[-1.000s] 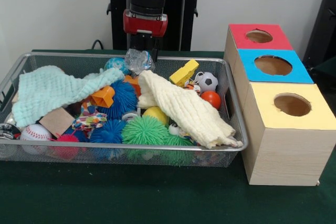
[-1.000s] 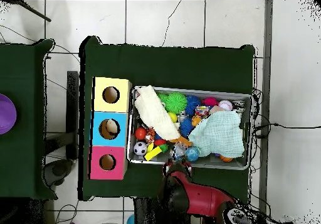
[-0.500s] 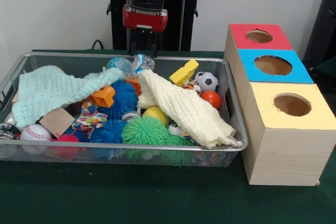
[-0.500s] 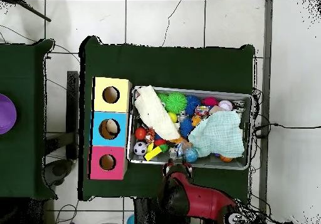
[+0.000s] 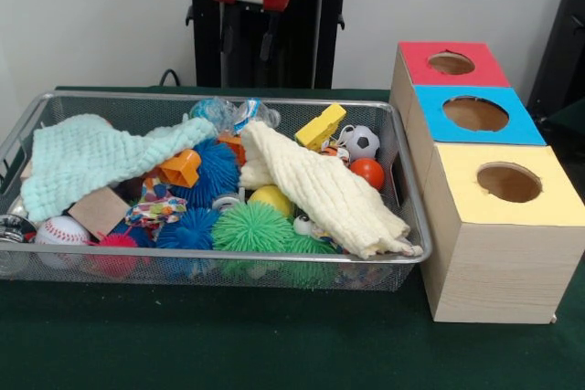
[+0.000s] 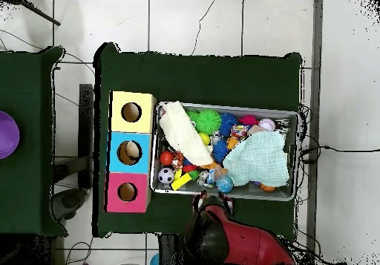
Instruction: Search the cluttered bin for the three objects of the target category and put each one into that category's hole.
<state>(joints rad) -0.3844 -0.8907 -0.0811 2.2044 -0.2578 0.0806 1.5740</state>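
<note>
The red and black gripper (image 5: pixel 247 38) hangs high above the far rim of the large shallow basket of silver wire mesh (image 5: pixel 219 262), in front of the black pedestal (image 5: pixel 302 25). Its two dark fingers (image 5: pixel 227 38) stand apart and hold nothing. In the overhead view the gripper (image 6: pixel 214 200) is at the basket's (image 6: pixel 293 115) bottom edge, just outside the wire.

The basket stands on the dark green table cover (image 5: pixel 274 344) and is full of toys. A pale mint knitted cloth (image 5: pixel 91 157) lies over its left part, and a cream knitted cloth (image 5: pixel 324 189) lies from the middle toward the right front corner. Between them I see a blue spiky rubber ball (image 5: pixel 215 171), a green spiky rubber ball (image 5: pixel 254 227), a smooth yellow ball (image 5: pixel 271 198) and an orange plastic piece (image 5: pixel 178 169). At the far wall, below the gripper, lies a crumpled clear plastic thing (image 5: pixel 239 112) beside a light blue ball (image 5: pixel 208 112). Near the right end are a yellow plastic block (image 5: pixel 321 127), a small black and white football (image 5: pixel 362 142) and a small orange-red ball (image 5: pixel 367 173). A white baseball with red stitching (image 5: pixel 62 230) lies in the left front corner.

Just beside the basket on the right stand three pale wooden boxes in a row. The round dark hole (image 5: pixel 475 114) is in the blue top of the middle box, between the red-topped box (image 5: pixel 450 63) and the yellow-topped box (image 5: pixel 507 184). From above, this hole (image 6: pixel 130 153) is well apart from the gripper.
</note>
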